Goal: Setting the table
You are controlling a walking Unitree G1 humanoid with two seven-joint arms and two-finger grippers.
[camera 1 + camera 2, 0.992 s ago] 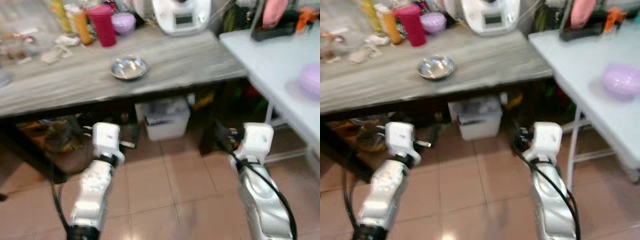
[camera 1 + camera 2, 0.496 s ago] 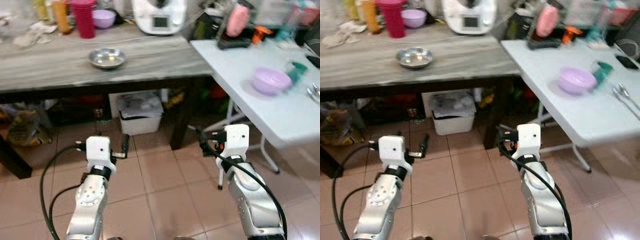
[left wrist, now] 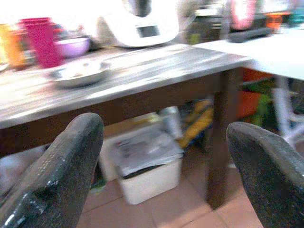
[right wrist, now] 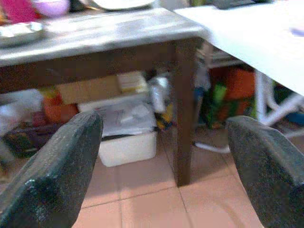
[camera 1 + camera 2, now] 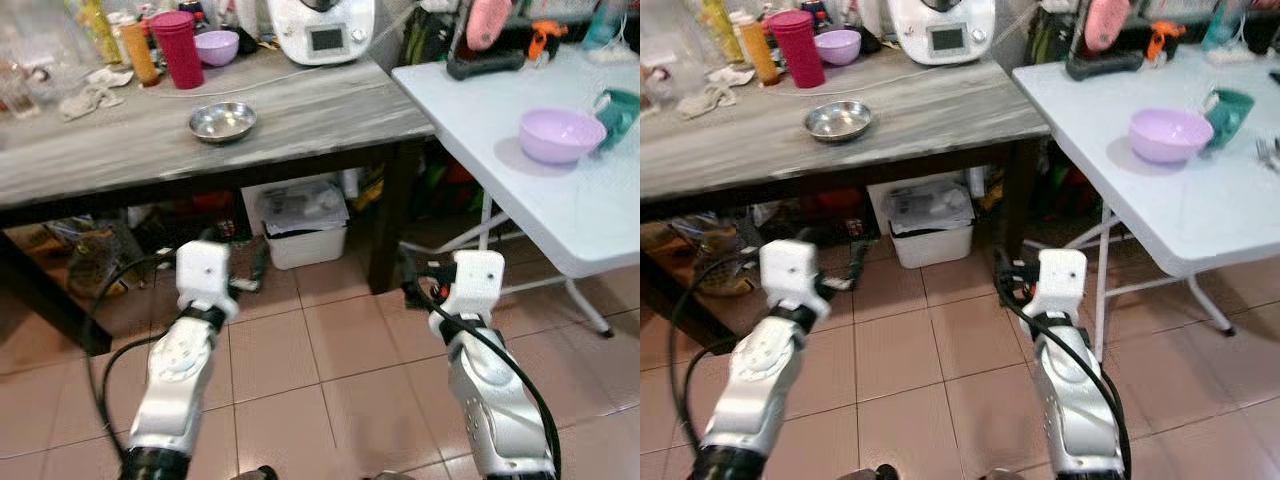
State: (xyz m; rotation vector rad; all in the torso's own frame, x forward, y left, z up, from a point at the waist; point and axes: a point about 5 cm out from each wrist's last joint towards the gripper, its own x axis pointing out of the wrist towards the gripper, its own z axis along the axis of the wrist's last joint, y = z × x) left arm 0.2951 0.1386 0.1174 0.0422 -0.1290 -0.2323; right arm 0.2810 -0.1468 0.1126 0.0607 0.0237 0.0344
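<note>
On the far left, a red plastic tumbler (image 5: 184,48) and a small lilac bowl (image 5: 217,46) are being carried by the grey wooden surface (image 5: 120,150), with a round steel dish (image 5: 223,121) nearer its front edge. Below, over the tiled floor (image 5: 330,370), the left end effector (image 3: 161,175) is being held with fingers spread and empty. The right end effector (image 4: 164,175) is likewise being held spread, empty. On the right, a lilac plastic bowl (image 5: 560,134) is being carried by the white folding surface (image 5: 500,130).
</note>
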